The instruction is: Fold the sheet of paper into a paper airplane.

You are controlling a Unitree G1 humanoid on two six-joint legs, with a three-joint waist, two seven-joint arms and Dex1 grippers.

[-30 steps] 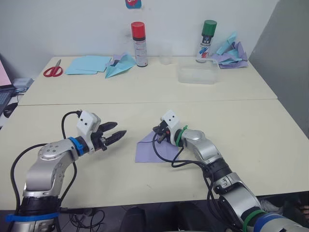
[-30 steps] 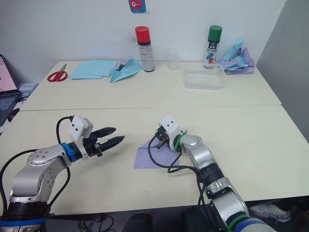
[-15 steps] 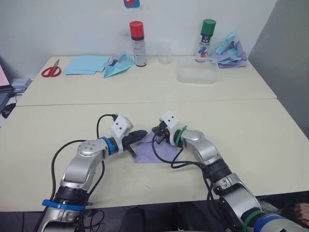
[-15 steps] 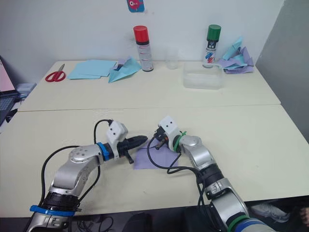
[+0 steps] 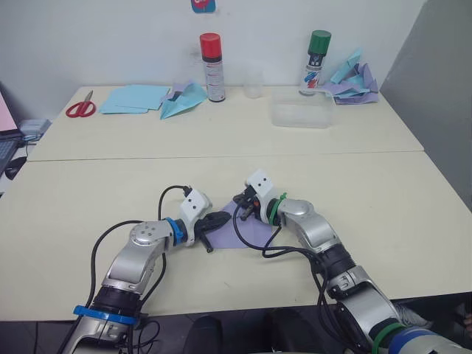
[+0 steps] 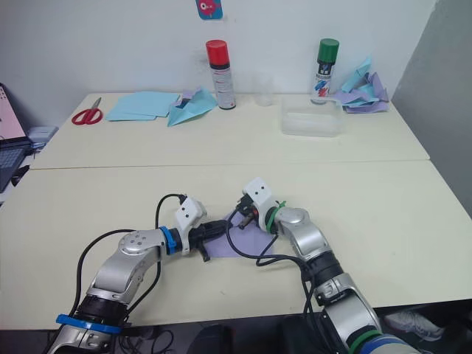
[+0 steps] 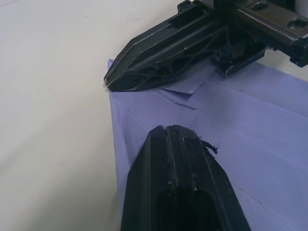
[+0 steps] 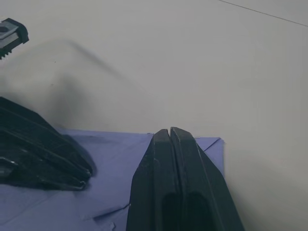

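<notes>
A cream table (image 5: pixel 88 199) held a pale lavender sheet of paper (image 5: pixel 254 234) lying flat near its front edge, between 2 robot arms. The right gripper (image 5: pixel 237 209), fingers pressed together and grasping nothing, rested on the sheet's far corner. The left gripper (image 5: pixel 221 218), fingers likewise closed and empty, lay tip-down on the sheet's left edge, just beside the right one, the 2 tips nearly touching.

The sheet of paper (image 5: pixel 247 232) is partly hidden under the left gripper (image 5: pixel 223 217) and right gripper (image 5: pixel 242 199). In the left wrist view its far side runs off the picture's edge.
</notes>
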